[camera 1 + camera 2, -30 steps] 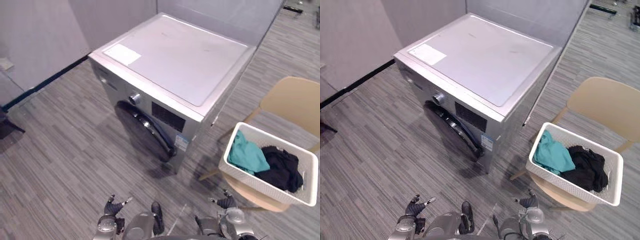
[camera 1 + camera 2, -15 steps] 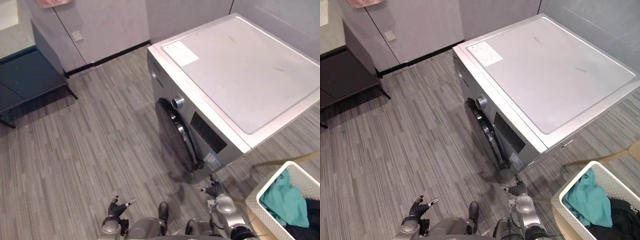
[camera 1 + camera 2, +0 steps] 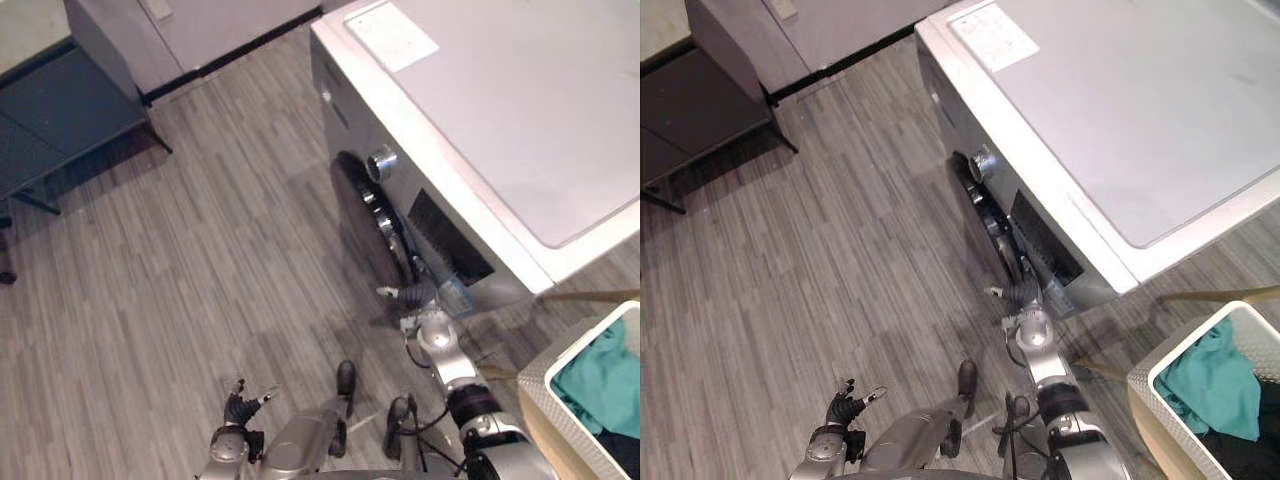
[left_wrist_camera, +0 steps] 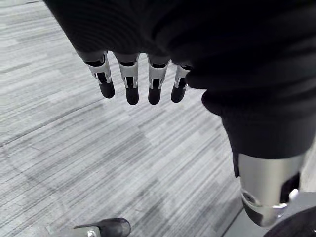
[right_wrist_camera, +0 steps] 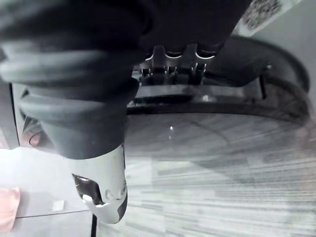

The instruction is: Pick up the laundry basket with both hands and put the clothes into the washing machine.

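At lower left, the left hand (image 3: pixel 237 408) is held relaxed and empty. At centre, the right hand (image 3: pixel 414 298) is set at the washing machine door (image 3: pixel 372 228); its grip cannot be told. At lower right, the laundry basket (image 3: pixel 568 432), judged light and rigid, is best gripped at opposite rims.

White laundry basket (image 3: pixel 585 430) of teal and black clothes (image 3: pixel 1205 375) sits beside silver washing machine (image 3: pixel 1140 110).

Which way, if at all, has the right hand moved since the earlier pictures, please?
Yes: right hand reached forward to the washing machine door, previously short of it.
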